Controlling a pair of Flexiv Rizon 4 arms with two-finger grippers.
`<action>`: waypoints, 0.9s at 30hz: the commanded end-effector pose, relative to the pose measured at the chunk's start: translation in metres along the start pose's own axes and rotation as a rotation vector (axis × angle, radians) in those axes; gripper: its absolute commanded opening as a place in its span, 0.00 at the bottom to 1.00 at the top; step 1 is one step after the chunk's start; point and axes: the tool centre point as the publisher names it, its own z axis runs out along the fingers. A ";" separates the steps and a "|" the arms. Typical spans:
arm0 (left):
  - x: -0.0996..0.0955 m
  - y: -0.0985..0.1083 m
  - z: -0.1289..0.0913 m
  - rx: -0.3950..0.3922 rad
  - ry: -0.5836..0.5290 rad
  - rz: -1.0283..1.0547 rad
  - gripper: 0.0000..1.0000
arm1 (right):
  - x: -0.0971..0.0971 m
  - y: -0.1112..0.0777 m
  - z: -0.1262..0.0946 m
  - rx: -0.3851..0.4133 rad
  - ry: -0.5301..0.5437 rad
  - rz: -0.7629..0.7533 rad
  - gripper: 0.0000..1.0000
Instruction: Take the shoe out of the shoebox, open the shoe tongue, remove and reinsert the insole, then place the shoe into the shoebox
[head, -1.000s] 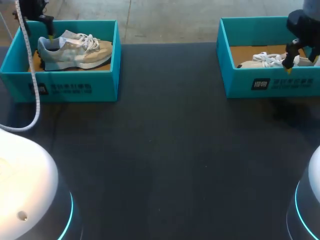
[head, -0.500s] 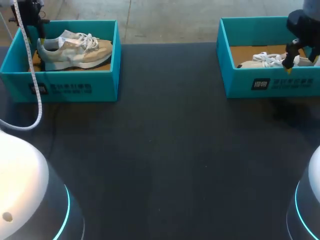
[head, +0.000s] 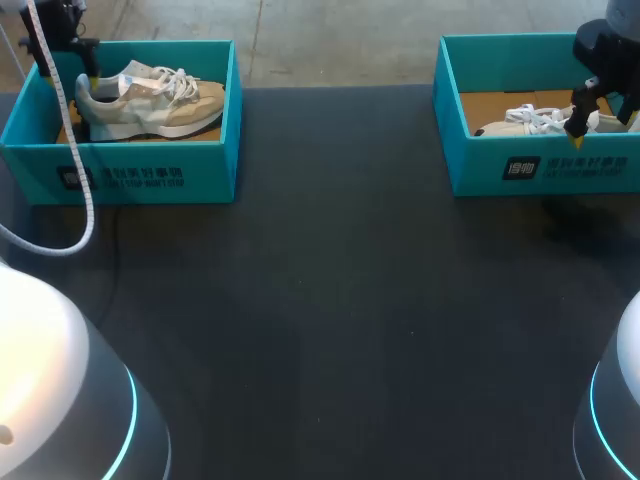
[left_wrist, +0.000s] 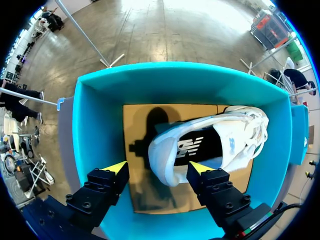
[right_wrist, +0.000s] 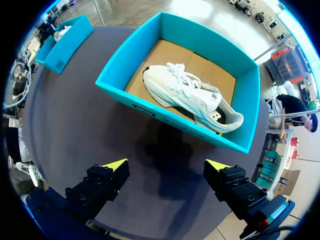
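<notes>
A teal shoebox (head: 150, 175) stands at the table's far left and holds a beige and light-blue sneaker (head: 150, 100) standing upright on its sole. My left gripper (head: 88, 70) hangs over that shoe's heel end. In the left wrist view the left gripper (left_wrist: 158, 167) is open, the shoe's heel (left_wrist: 167, 150) lies below between the fingers, and one finger stands clear of it. A second teal shoebox (head: 560, 165) at the far right holds a white sneaker (head: 525, 120). My right gripper (right_wrist: 165, 164) is open and empty, above that box's front wall (right_wrist: 150, 112).
The dark tabletop (head: 330, 300) stretches between the two boxes and toward the front. A white cable (head: 75, 170) from my left arm hangs down past the left box's front corner. Both boxes have brown cardboard floors (left_wrist: 140, 120).
The sneaker in the left box has stayed in about the same place and pose. My left gripper drew back toward the box's left end. The right arm has kept still.
</notes>
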 end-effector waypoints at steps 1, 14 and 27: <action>0.000 -0.004 0.011 0.006 0.008 -0.021 0.78 | 0.000 -0.001 0.000 -0.001 -0.001 0.000 1.00; 0.001 -0.009 0.037 -0.027 0.030 -0.072 0.71 | 0.000 -0.001 0.000 -0.001 -0.001 0.000 1.00; 0.000 -0.017 0.061 -0.083 0.006 -0.067 0.47 | 0.000 -0.001 0.000 -0.001 -0.001 0.000 1.00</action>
